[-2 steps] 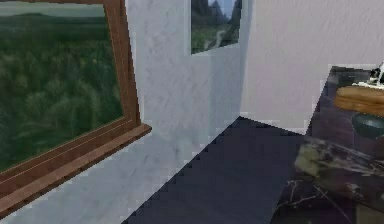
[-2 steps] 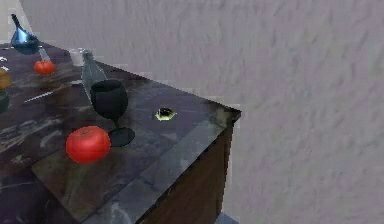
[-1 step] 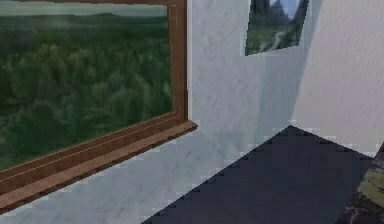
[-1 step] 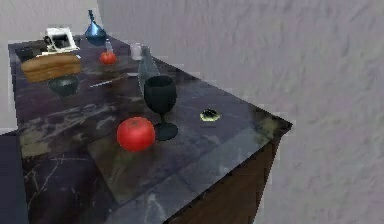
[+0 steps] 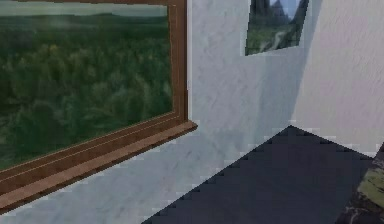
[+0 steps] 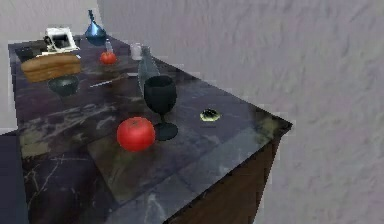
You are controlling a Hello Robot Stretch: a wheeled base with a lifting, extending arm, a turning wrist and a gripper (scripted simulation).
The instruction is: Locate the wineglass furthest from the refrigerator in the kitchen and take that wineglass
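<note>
Dark marbled desk (image 6: 70,140) set against a pale rough wall; a wood-framed window (image 5: 182,70) onto forest, a wall picture (image 5: 275,25) and dark floor (image 5: 270,180) lie ahead.

End effector: state cannot be told from these pictures, nor whether it holds anything.

Wineglass (image 6: 160,100): dark-tinted and upright, standing toward the desk's near corner, about midway between the wall-side edge and the open edge. A red round fruit (image 6: 136,133) sits just beside its foot on the open-edge side; whether they touch I cannot tell. A small dark ringed thing (image 6: 210,117) lies near the wall-side edge, apart from the glass. Directly behind the glass stands a pale clear vessel (image 6: 147,65), shape uncertain.

Toward the far end: a dark bowl (image 6: 63,86), a tan box-like thing (image 6: 50,67), a small red thing (image 6: 108,58) and a blue flask shape (image 6: 95,28) at the far edge.

Handling, judged: light, rigid, brittle, with a slick surface. It is top-heavy on a thin stem, so a sideways nudge would tip it. Best hold is likely low on the bowl or on the stem just under it, approached from the side away from the fruit. Lift it straight up before drawing back.

Whether this glass is the one farthest from the refrigerator I cannot judge from here.
</note>
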